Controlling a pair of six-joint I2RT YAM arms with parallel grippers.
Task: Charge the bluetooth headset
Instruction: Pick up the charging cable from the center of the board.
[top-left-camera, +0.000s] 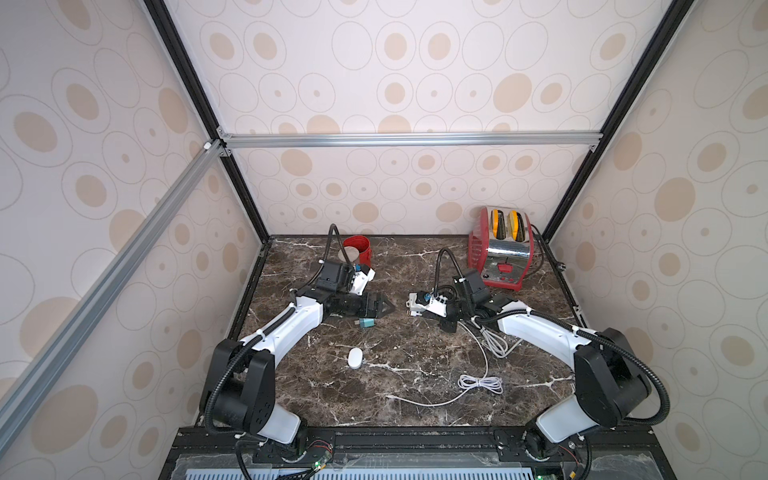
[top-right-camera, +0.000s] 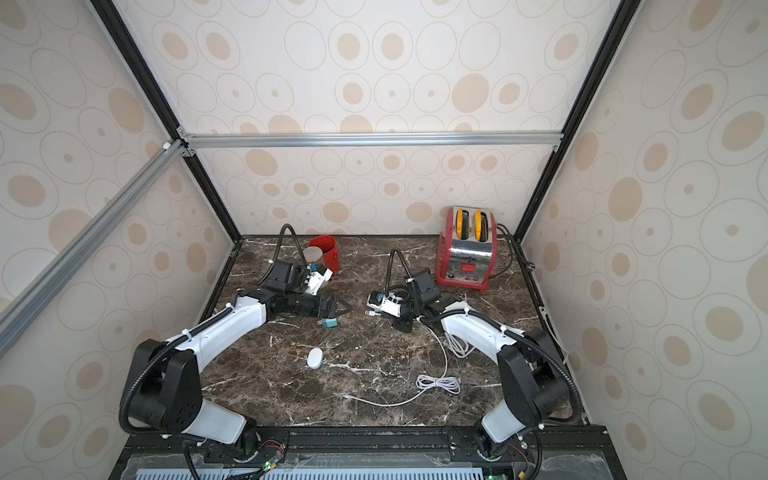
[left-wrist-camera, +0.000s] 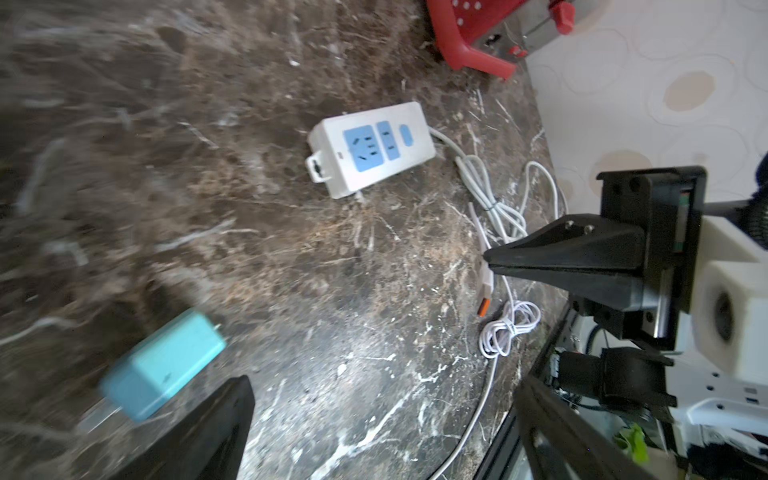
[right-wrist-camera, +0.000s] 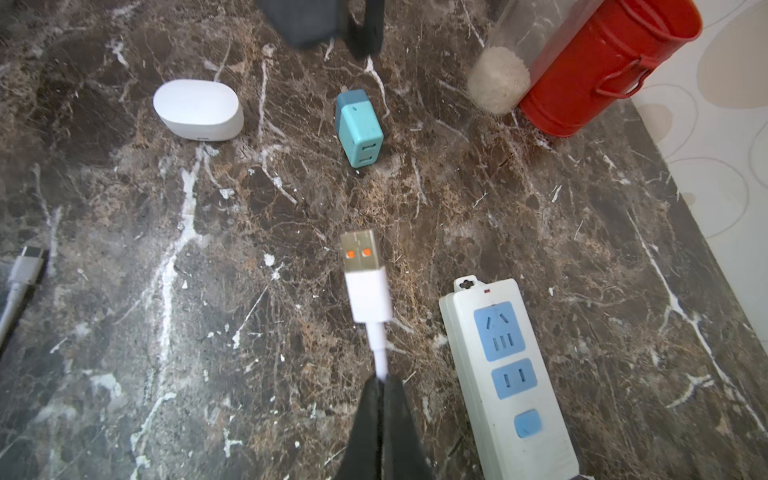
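A coiled white cable (top-left-camera: 480, 382) lies nearest the front of the marble desk (top-left-camera: 316, 399). Just beyond it sits the bluetooth headset (top-left-camera: 355, 358) — flat, alone, untouched. Farther in, the left fingers (left-wrist-camera: 208, 432) are spread wide near the teal adapter (top-left-camera: 367, 323). The right fingers (right-wrist-camera: 368, 424) pinch the cable just behind its USB plug (right-wrist-camera: 360, 249), beside the white power strip (right-wrist-camera: 509, 361). At the back — a red toaster (top-left-camera: 500, 253) and a red can (top-left-camera: 358, 247).

You see the small smooth white oval plastic headset case (top-left-camera: 355, 358) lying flat, closed. It sits at 8 o'clock from the middle of the dark marble tabletop (top-left-camera: 332, 399).
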